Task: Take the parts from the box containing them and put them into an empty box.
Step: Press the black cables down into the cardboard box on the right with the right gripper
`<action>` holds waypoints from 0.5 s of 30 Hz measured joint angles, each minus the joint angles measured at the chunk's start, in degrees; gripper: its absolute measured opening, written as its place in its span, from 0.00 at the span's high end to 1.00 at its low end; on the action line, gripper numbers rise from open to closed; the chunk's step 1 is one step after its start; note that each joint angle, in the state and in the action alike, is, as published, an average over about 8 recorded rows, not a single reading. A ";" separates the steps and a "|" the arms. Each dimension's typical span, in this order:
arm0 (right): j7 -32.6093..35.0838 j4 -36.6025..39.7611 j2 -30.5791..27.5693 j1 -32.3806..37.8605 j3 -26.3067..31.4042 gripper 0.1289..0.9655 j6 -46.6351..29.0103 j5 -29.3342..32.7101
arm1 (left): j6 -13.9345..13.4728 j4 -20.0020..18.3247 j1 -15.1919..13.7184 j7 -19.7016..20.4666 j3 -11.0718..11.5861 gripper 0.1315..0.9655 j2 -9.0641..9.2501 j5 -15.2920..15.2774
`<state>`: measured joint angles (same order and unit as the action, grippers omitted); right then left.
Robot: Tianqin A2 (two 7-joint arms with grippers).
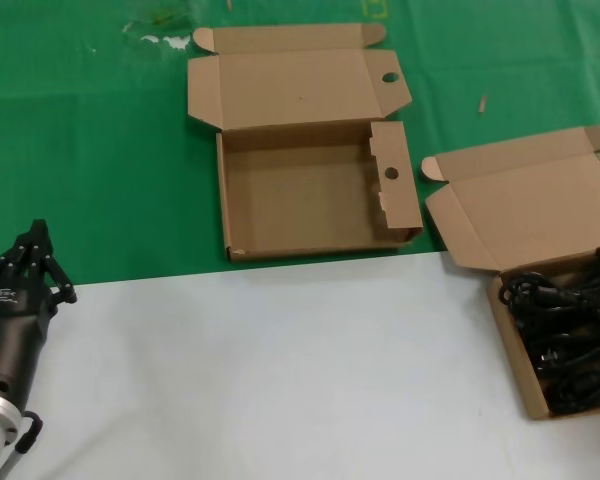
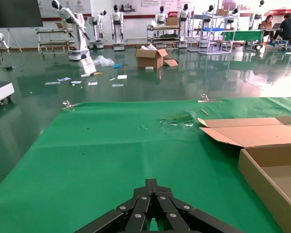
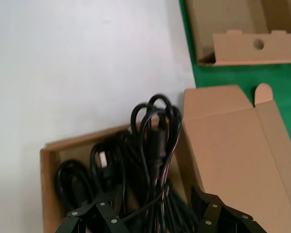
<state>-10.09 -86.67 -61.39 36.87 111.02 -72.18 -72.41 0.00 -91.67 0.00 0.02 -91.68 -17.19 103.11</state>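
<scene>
None of the parts (image 1: 570,340) has reached the empty box (image 1: 310,190), which sits open and bare at upper centre of the head view, while the black cables fill the box containing them (image 1: 510,330) at the right edge. In the right wrist view the right gripper (image 3: 155,213) shows at the bottom of the frame with its jaws apart on either side of a looped cable bundle (image 3: 155,141), not visibly clamped on it, so by the look of it the first pick is only starting. The left gripper (image 1: 25,265) waits at lower left of the head view, fingers drawn together and holding nothing.
</scene>
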 joint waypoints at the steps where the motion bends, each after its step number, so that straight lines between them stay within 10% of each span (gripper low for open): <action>1: -0.19 0.11 0.28 -0.10 -0.06 0.60 0.30 -0.13 | 0.00 0.00 0.00 0.00 0.00 0.99 0.00 0.00; 15: -2.46 3.36 3.66 -0.76 -0.15 0.61 3.32 -1.91 | 0.00 0.00 0.00 0.00 0.00 0.99 0.00 0.00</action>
<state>-12.55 -83.31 -57.73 36.11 110.87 -68.86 -74.32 0.00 -91.67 0.00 0.02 -91.68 -17.19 103.11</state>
